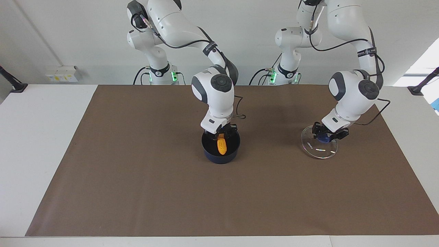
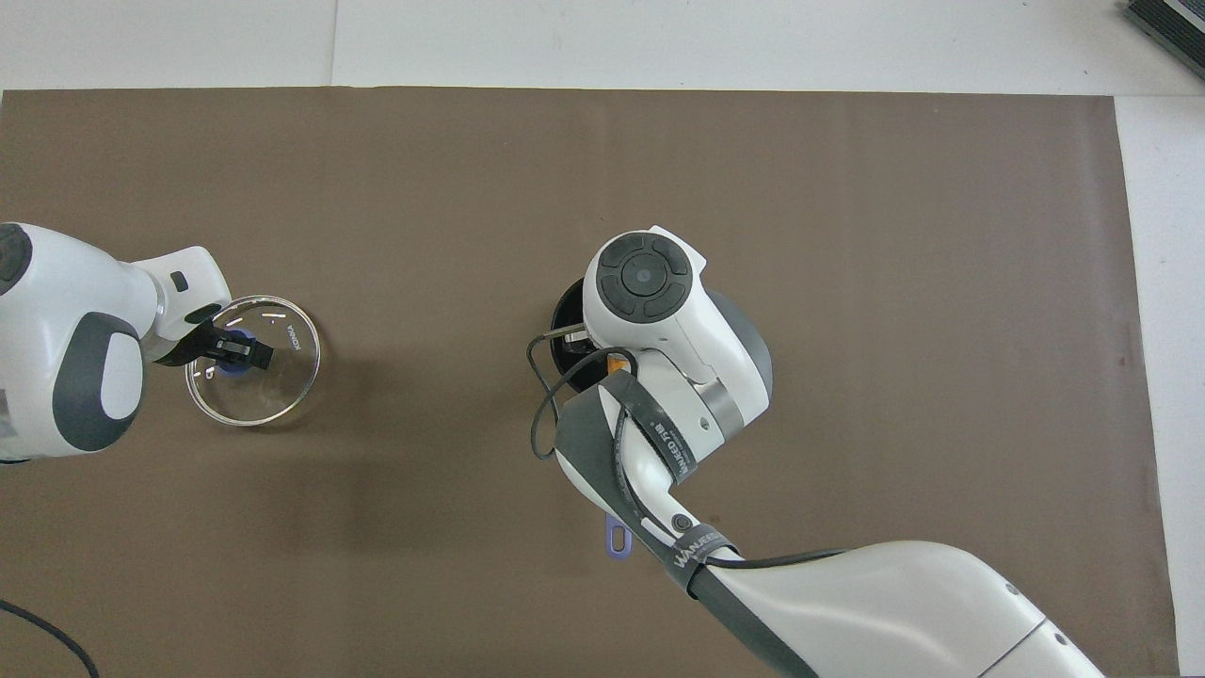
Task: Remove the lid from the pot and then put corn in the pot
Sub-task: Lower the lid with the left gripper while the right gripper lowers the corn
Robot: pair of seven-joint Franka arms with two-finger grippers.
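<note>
The dark navy pot stands mid-table on the brown mat. My right gripper is at the pot's rim, shut on the top end of the orange-yellow corn, which hangs down inside the pot. In the overhead view the right arm covers most of the pot; a bit of corn and the handle's end show. Toward the left arm's end, my left gripper is shut on the blue knob of the glass lid, tilted and low over the mat. I cannot tell whether it touches. The overhead view shows the same lid and left gripper.
The brown mat covers most of the white table. A black cable loop hangs from the right arm beside the pot. A black clamp post stands at the table's edge near the left arm.
</note>
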